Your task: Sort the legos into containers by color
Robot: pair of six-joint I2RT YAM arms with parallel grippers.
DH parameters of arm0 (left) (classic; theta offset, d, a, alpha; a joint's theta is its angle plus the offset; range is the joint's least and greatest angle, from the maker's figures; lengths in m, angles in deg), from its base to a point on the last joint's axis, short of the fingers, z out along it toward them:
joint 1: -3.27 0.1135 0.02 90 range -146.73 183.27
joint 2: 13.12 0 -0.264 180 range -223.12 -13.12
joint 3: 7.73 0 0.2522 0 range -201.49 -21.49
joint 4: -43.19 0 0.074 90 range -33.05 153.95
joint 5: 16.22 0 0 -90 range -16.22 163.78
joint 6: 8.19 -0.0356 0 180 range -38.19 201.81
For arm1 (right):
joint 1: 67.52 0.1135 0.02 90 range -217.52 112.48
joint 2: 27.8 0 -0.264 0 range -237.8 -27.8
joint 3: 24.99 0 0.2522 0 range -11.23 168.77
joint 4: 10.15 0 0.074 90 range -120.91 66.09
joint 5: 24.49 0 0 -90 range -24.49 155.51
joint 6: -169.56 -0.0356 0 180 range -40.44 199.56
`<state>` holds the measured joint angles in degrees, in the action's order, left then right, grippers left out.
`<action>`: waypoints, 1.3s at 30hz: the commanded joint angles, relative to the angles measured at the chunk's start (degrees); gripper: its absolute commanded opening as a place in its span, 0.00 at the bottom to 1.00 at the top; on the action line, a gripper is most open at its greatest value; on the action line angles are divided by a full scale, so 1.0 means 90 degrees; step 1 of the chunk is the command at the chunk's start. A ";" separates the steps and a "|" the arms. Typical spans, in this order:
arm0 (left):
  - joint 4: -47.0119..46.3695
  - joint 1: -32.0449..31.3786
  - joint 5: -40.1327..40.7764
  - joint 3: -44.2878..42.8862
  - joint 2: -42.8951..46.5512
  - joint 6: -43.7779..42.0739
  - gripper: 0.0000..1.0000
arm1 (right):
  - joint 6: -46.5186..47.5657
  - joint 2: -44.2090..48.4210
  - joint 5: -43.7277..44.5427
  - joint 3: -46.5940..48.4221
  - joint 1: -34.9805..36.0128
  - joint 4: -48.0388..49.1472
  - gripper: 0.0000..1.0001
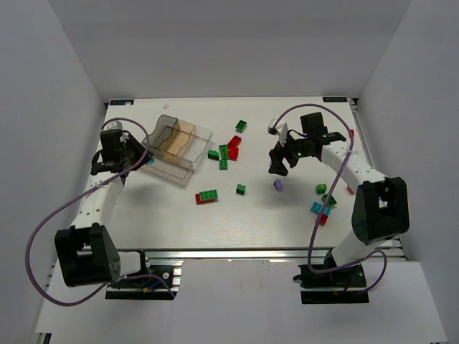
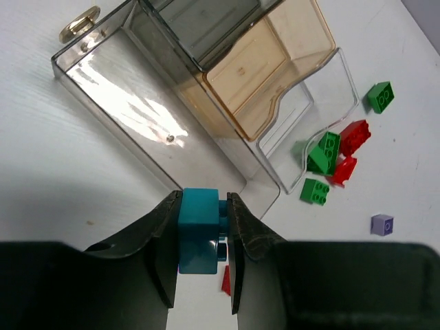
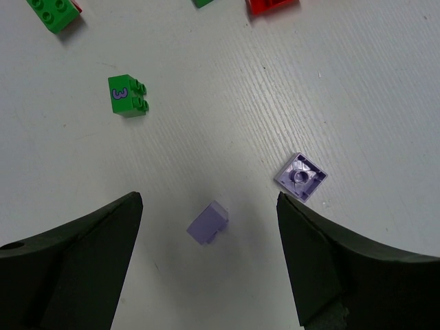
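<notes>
The left hand (image 2: pixel 203 206) is clenched on a cyan lego (image 2: pixel 198 237), held above the desk (image 2: pixel 55 179) just short of the nearest clear wall of the containers (image 2: pixel 124 82). To do this well, carry the brick over that wall until it hangs squarely above one bin, low enough not to bounce, and only then let go. No bin shows a brick inside, so any should serve for cyan. Mind the wall, since a fingertip could nudge the light containers. Well off to the containers' right, the right hand (image 3: pixel 208 199) hovers released above a light purple lego (image 3: pixel 208 223).
</notes>
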<state>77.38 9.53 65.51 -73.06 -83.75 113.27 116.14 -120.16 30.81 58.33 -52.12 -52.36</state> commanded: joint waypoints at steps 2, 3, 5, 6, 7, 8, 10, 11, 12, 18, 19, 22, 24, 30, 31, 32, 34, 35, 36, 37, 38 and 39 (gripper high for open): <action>-0.0452 0.0037 -0.0165 -0.0451 -0.0899 0.0488 0.00 | 0.0067 -0.0070 -0.0149 0.0308 0.0018 0.0124 0.84; -0.0559 0.0037 -0.0165 -0.0548 -0.1057 0.0527 0.00 | 0.0067 -0.0080 -0.0139 0.0328 0.0018 0.0143 0.84; -0.0687 0.0037 -0.0204 -0.0685 -0.1350 0.0576 0.00 | 0.0076 -0.0080 -0.0119 0.0367 0.0018 0.0134 0.84; -0.0707 0.0037 -0.0243 -0.0763 -0.1612 0.0576 0.00 | 0.0086 -0.0070 -0.0119 0.0367 0.0018 0.0133 0.84; -0.0697 0.0037 -0.0243 -0.0919 -0.1731 0.0586 0.00 | 0.0086 -0.0061 -0.0100 0.0367 0.0018 0.0143 0.84; -0.0668 0.0037 -0.0253 -0.0988 -0.1829 0.0576 0.00 | 0.0086 -0.0051 -0.0080 0.0348 -0.0002 0.0163 0.85; -0.0658 0.0037 -0.0233 -0.1105 -0.2044 0.0557 0.05 | 0.0067 -0.0012 -0.0061 0.0308 0.0008 0.0202 0.85; -0.0658 0.0037 -0.0243 -0.1115 -0.2074 0.0538 0.09 | 0.0047 -0.0002 -0.0041 0.0289 0.0018 0.0221 0.85; -0.0677 0.0037 -0.0243 -0.1116 -0.2122 0.0547 0.10 | 0.0037 0.0027 -0.0051 0.0250 0.0008 0.0260 0.85; -0.0678 0.0037 -0.0253 -0.1164 -0.2328 0.0518 0.43 | -0.0031 0.0018 -0.0012 0.0201 0.0008 0.0290 0.86; -0.0668 0.0037 -0.0253 -0.1164 -0.2347 0.0518 0.49 | -0.0021 0.0027 0.0007 0.0210 0.0018 0.0290 0.86; -0.0658 0.0037 -0.0224 -0.1135 -0.2318 0.0508 0.71 | -0.0060 -0.0021 0.0018 0.0279 -0.0012 0.0280 0.87; -0.0658 0.0037 -0.0175 -0.1106 -0.2260 0.0488 0.80 | -0.0177 -0.0080 0.0027 0.0347 -0.0050 0.0270 0.88; -0.0629 0.0037 -0.0204 -0.1193 -0.1929 0.0440 0.81 | -0.1084 -0.0294 0.0359 0.0718 -0.0158 0.0455 0.89; -0.0639 0.0037 -0.0233 -0.1213 -0.1870 0.0430 0.79 | -0.1540 -0.0314 0.0611 0.0757 -0.0216 0.0543 0.89; -0.0677 0.0037 -0.0262 -0.1213 -0.1782 0.0440 0.77 | -0.1767 -0.0324 0.0777 0.0815 -0.0284 0.0747 0.89; -0.0784 0.0037 -0.0437 -0.1116 -0.1471 0.0430 0.65 | -0.2283 -0.0314 0.1216 0.0874 -0.0430 0.0894 0.88; -0.0901 0.0037 -0.0516 -0.1058 -0.1362 0.0449 0.58 | -0.2470 -0.0324 0.1470 0.0923 -0.0528 0.0963 0.86; -0.0960 0.0037 -0.0681 -0.0989 -0.1245 0.0459 0.51 | -0.2627 -0.0353 0.1714 0.1059 -0.0665 0.1002 0.83; -0.1029 0.0037 -0.0750 -0.0834 -0.1031 0.0469 0.38 | -0.2754 -0.0382 0.2113 0.1157 -0.0724 0.0993 0.72; -0.1155 0.0037 -0.0828 -0.0745 -0.0903 0.0508 0.33 | -0.2988 -0.0460 0.2349 0.1255 -0.0802 0.0964 0.63; -0.1234 0.0037 -0.0906 -0.0648 -0.0815 0.0518 0.29 | -0.3048 -0.0519 0.2554 0.1468 -0.1044 0.0847 0.55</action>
<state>69.97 9.55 60.94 -80.56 -96.63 117.99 96.21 -123.65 44.49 66.35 -58.13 -46.94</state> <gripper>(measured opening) 0.318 0.591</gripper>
